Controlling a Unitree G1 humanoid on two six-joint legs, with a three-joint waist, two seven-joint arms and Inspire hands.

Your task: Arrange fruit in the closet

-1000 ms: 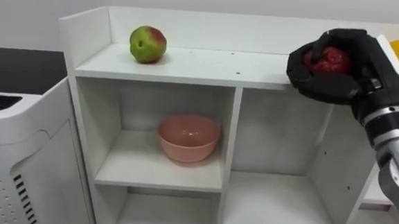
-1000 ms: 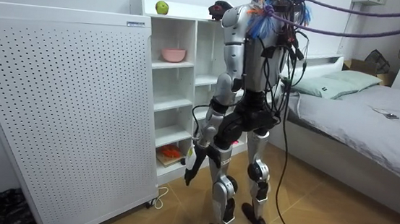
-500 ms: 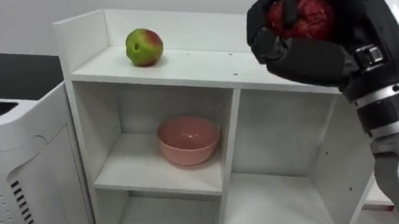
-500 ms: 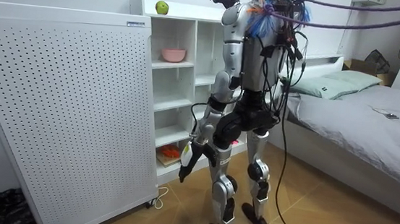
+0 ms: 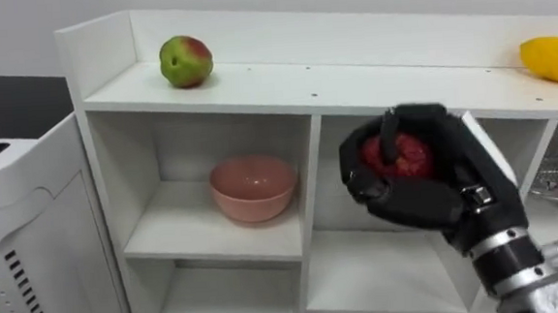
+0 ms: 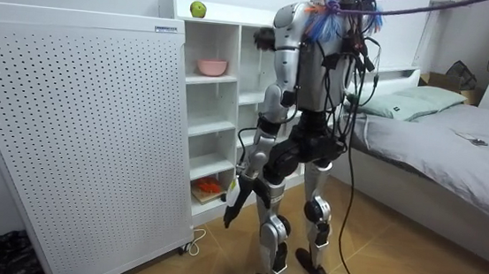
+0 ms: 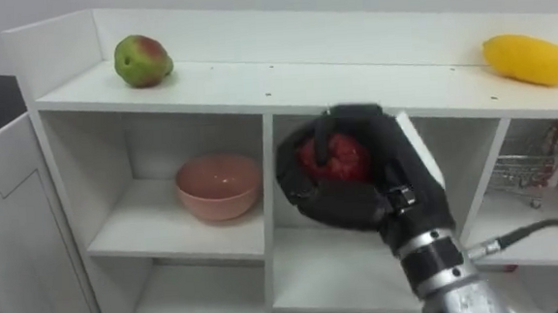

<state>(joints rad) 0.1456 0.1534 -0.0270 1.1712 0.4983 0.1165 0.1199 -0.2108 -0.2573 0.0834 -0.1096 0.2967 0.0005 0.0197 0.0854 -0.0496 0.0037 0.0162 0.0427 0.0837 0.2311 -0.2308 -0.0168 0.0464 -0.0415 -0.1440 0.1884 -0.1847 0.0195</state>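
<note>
A pink bowl [image 5: 253, 187] sits in the upper-left compartment of the closet [image 5: 98, 51]; an apple [image 5: 185, 61] and a yellow fruit [image 5: 555, 61] lie well apart on top. The right hand [image 5: 420, 202], fingers curled round a red fruit [image 5: 402, 155], has dropped from above the top to before the middle compartment.

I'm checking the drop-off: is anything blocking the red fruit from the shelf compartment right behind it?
Nothing visible. The right hand holds the red fruit before that compartment, whose visible floor is bare; the pink bowl sits one compartment left.
</note>
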